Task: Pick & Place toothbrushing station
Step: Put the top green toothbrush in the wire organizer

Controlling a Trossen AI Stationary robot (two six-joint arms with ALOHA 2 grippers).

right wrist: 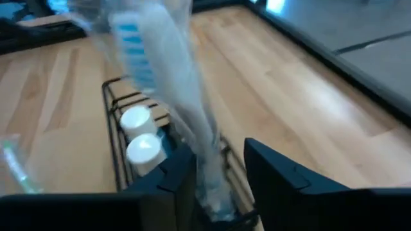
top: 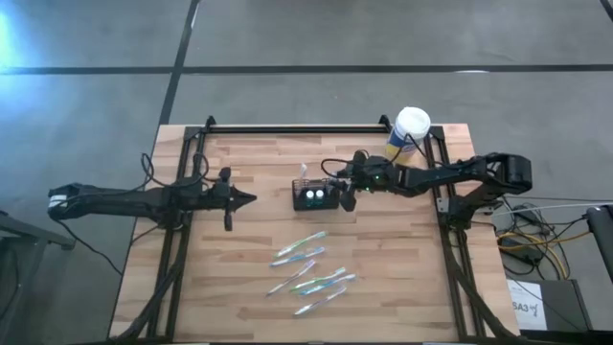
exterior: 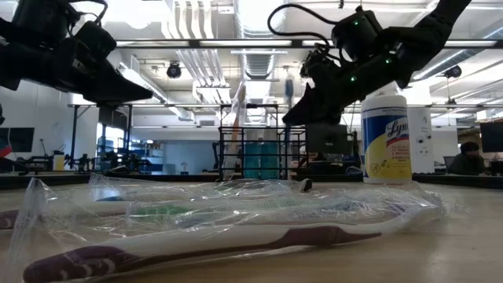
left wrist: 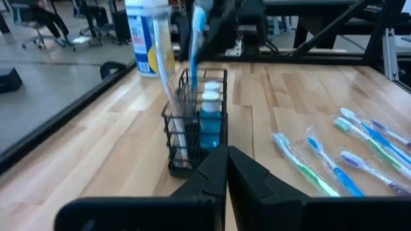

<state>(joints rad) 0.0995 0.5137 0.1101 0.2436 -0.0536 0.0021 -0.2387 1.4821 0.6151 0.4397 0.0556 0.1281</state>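
The black wire caddy stands on its base near the table's middle and holds two blue bottles with white caps. A plastic-wrapped blue toothbrush stands in it, leaning, head up; it also shows in the left wrist view. My right gripper is over the caddy's right end, open, with one finger on either side of the toothbrush's lower part. My left gripper is shut and empty, left of the caddy. My right gripper comes slanting down from the table's right. One finger lies right beside the toothbrush's wrap, and I cannot tell whether it touches. A gap shows between the wrap and the other finger. The toothbrush's lower end is inside the caddy.
Several wrapped toothbrushes lie loose on the wood nearer the front edge. A white-lidded, yellow-labelled canister stands at the far right corner. A black frame rail runs along the table's far edge.
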